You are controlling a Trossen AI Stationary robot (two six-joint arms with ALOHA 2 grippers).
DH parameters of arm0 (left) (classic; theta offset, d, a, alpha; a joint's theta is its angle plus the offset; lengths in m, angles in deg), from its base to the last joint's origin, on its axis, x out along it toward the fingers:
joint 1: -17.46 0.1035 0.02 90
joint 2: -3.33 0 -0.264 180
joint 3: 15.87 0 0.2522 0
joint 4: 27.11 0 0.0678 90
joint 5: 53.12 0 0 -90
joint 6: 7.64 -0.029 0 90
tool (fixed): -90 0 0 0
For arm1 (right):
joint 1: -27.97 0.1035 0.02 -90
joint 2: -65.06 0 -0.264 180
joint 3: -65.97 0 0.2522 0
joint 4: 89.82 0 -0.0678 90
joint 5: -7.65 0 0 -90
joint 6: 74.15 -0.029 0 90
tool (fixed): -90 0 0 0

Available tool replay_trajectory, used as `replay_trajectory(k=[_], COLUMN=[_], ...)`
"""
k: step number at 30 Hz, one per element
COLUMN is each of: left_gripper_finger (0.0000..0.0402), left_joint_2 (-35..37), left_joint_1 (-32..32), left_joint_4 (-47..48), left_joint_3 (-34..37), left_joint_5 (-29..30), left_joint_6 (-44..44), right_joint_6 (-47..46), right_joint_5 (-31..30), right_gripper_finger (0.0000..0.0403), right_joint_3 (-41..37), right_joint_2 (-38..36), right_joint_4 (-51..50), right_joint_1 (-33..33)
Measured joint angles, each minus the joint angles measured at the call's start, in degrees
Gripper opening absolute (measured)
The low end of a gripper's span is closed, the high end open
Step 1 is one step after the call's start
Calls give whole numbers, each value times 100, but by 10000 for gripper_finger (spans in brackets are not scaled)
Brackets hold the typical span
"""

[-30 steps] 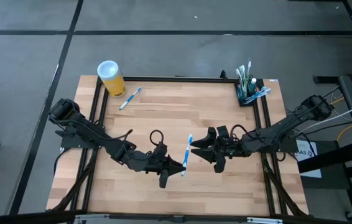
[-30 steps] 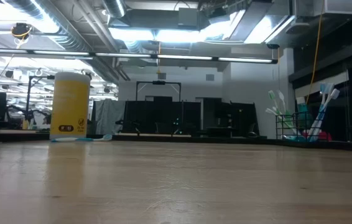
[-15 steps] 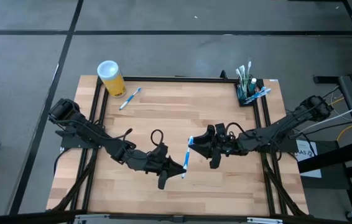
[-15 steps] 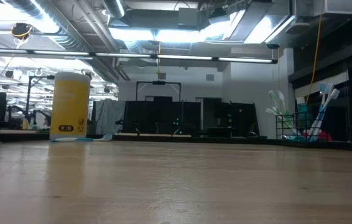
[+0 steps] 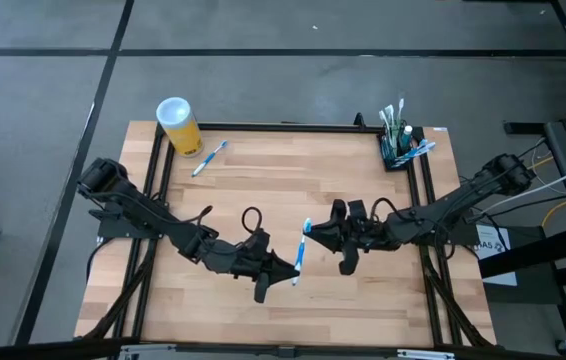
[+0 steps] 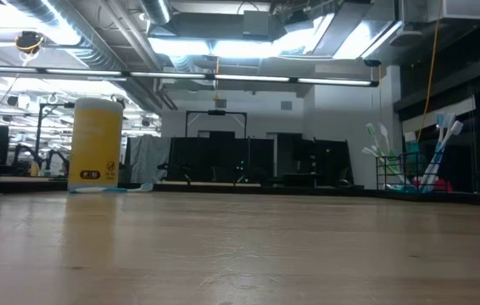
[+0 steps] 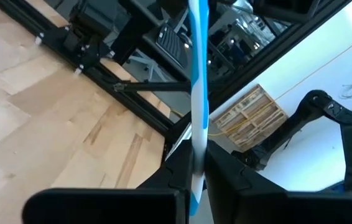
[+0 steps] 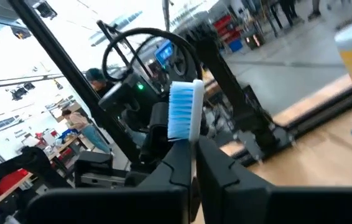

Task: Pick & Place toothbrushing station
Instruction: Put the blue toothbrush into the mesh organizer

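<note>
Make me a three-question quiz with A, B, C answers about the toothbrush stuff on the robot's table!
1. Where is the yellow cup?
A. a back corner of the table
B. table middle
C. on the floor

2. What colour is the toothbrush between the arms?
A. red
B. blue and white
C. black

3. What is the left gripper doing?
A. resting open
B. holding the cup
C. gripping the toothbrush

Answers:
1 A: the high view shows it at a back corner.
2 B: its bristles are blue on a white head.
3 C: the left wrist view shows its fingers clamping the handle, and the right gripper clamps the head end.

Large letters on a white sheet by the right arm's base, and a printed label on the yellow container
</note>
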Motion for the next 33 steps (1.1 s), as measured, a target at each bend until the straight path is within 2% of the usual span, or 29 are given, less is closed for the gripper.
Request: replay_trajectory(k=[4,13,16,19,22,25,27,29,31,33], left_gripper_finger=[34,29,51,83,113,139,154,165,172,176], left_joint_2=[25,32,44,-70,9,55,11,189,382,561], left_joint_1=[3,-2,0,-45,-67,-150,-245,-370,-452,-604], left_joint_4=[41,50,121,712,1312,1999,2341,2515,2797,3464], left_joint_3=[-24,-30,-33,57,14,14,46,29,-12,19], left_joint_5=[44,136,328,236,316,476,530,867,1307,1747], left_joint_6=[-6,-153,-75,23,483,842,982,1082,1227,1452], right_joint_6=[476,1177,1439,1625,1945,2491,2715,2788,2741,2549], right_joint_5=[-65,-18,-164,-228,-125,-166,-608,-935,-974,-959], right_gripper_finger=[5,4,1,0,0,0,0,0,0,0], right_joint_3=[28,605,774,1074,1379,1761,2077,2339,2475,2531], right_joint_2=[11,74,74,-2,24,48,-2,19,50,36], right_joint_4=[372,-7,18,333,224,-161,-844,-1891,-2854,-3425], right_joint_1=[-12,-52,-66,-157,-229,-259,-348,-486,-714,-1001])
